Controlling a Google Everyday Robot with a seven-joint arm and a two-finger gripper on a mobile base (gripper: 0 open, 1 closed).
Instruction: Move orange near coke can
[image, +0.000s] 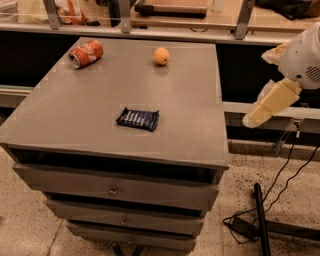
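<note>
The orange (161, 56), small and round, sits on the grey cabinet top (100, 105) near its far edge, right of centre. The coke can (86, 53), red with white script, lies on its side at the far left corner, well apart from the orange. My gripper (265, 107), cream-coloured on a white arm, hangs in the air off the cabinet's right side, beyond the right edge. It is far from both the orange and the can, and it holds nothing that I can see.
A dark blue snack wrapper (138, 119) lies near the middle of the top. The cabinet has several drawers (115, 189) below. A counter with metal posts (125, 15) runs behind. Black cables (260, 220) lie on the speckled floor at the right.
</note>
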